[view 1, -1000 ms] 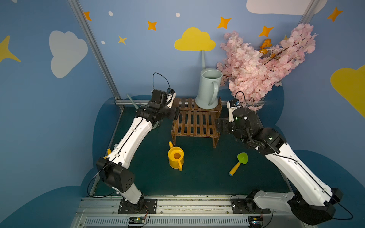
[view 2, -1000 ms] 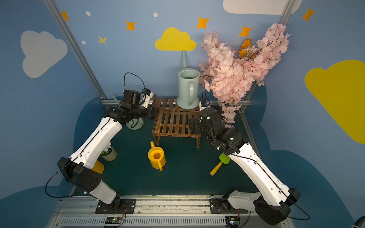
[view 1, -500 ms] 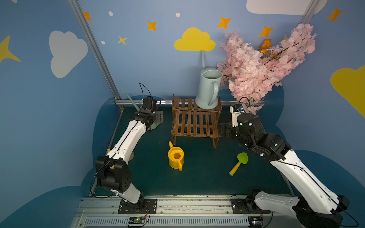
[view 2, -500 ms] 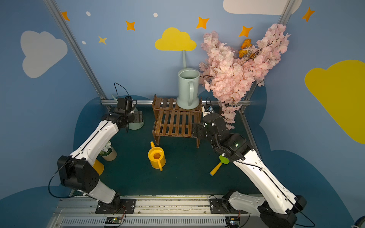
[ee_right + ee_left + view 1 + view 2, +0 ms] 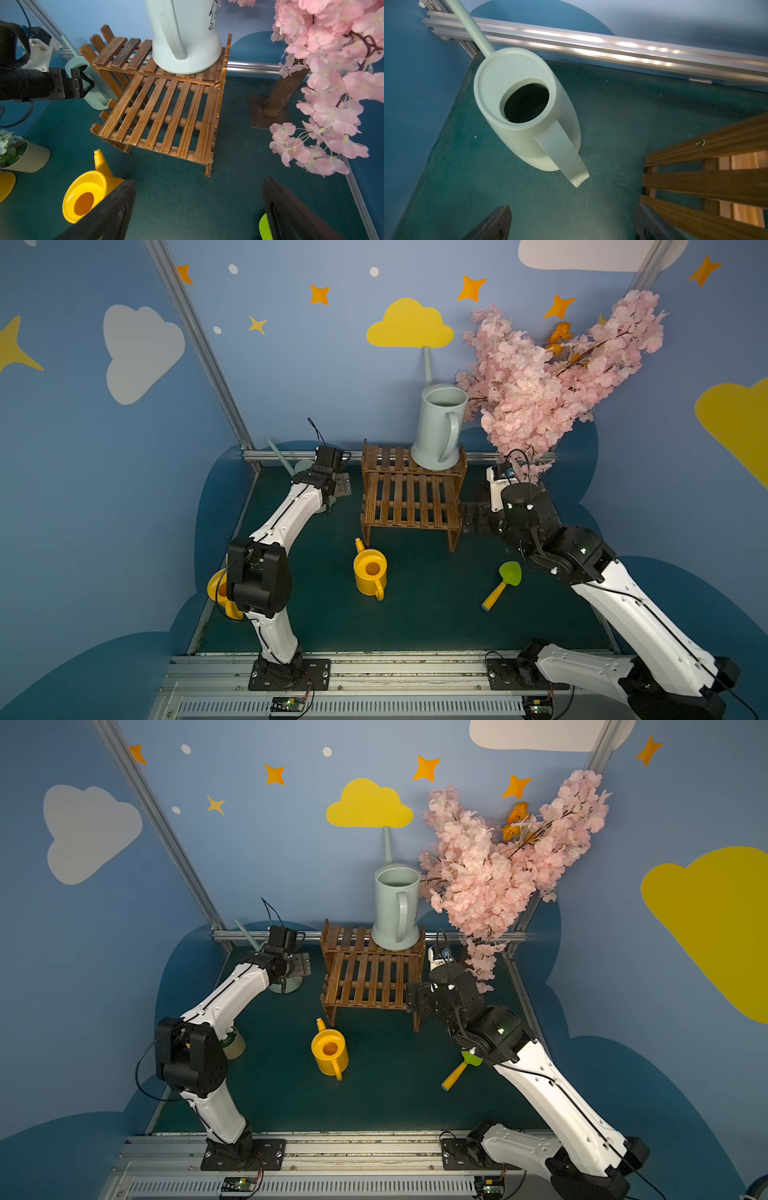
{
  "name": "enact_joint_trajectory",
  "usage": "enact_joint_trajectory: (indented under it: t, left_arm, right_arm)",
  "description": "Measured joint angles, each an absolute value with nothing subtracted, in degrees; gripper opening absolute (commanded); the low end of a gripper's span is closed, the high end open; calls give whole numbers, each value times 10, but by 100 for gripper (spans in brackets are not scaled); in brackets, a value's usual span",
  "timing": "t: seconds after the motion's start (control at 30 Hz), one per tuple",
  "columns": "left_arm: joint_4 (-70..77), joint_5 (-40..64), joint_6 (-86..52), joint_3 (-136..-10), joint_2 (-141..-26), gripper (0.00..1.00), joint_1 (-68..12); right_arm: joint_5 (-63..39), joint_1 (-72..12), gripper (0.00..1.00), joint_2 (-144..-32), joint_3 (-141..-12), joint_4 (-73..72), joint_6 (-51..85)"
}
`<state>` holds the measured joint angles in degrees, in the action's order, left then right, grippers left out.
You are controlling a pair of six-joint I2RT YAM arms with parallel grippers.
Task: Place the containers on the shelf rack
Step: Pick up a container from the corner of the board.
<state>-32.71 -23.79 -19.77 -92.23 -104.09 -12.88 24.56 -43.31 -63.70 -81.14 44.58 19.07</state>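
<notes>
While one can tops the rack, three don't.

Green mat. Rack stands on it at the back, centre. On the upper tier, right end: a tall can, upright.

Directly on the mat:
- second tall can, upright, to my left of the rack
- yellow can, upright, just in front of the rack
- second yellow can and flower pot, near my left edge
- shovel, flat, to my right
- tree base, right of the rack
</notes>
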Motion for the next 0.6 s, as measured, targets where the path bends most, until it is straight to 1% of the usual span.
enact_joint_trajectory:
  t: [0.33,0.6]
  left_arm:
    - [-345,-302,-264,-966,-1125,96,-132]
    - [-330,-320,-292,-979,-1169,94,-115]
  right_arm:
    - [246,-433,96,-647,-809,443,192]
    - [245,-429,96,-657,-804,438,192]
